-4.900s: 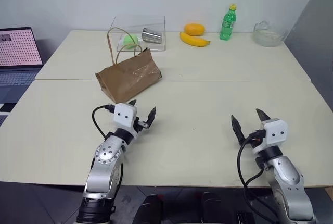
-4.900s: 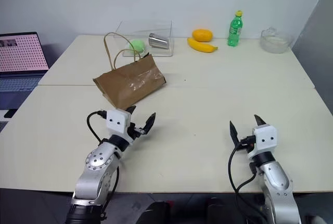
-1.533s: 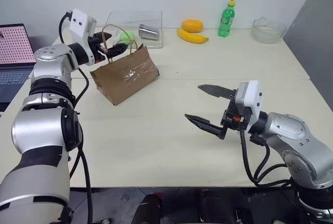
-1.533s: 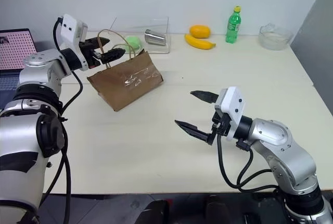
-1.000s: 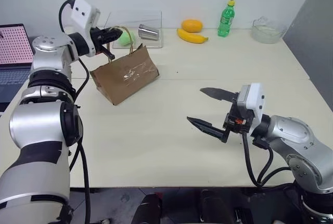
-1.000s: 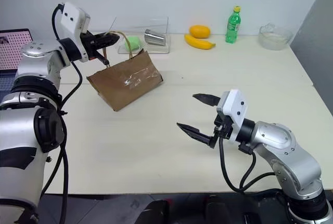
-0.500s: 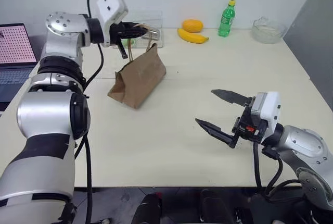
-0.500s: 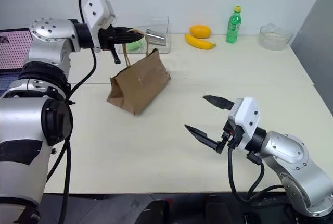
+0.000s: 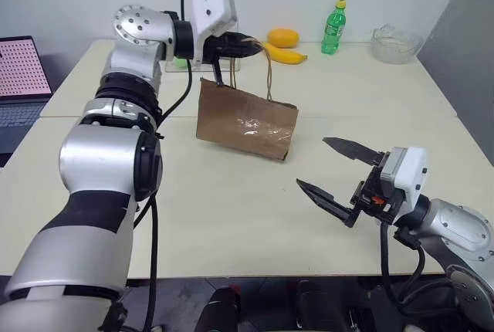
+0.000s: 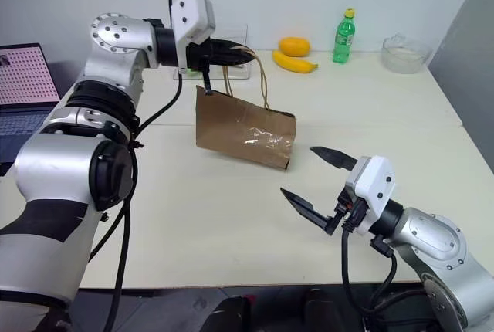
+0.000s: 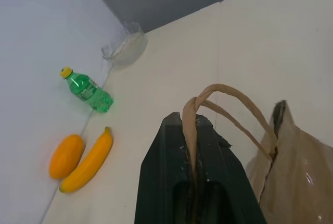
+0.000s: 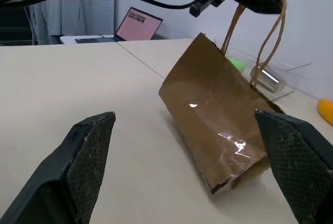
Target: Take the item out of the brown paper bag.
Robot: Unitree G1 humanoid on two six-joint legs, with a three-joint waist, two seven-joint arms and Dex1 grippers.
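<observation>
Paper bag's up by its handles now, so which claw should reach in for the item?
Right. The left claw is shut on the handles, holding the brown paper bag tilted over the table. The right claw is open, holds nothing and faces the bag from in front. The item itself is not visible.

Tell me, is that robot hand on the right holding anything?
No, the right gripper is wide open and empty.

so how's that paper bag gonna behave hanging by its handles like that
The brown paper bag looks crinkled and thin, so probably floppy. Hung by its handles from the left gripper, it tilts, so it may swing. One low corner suggests little weight inside.
</observation>
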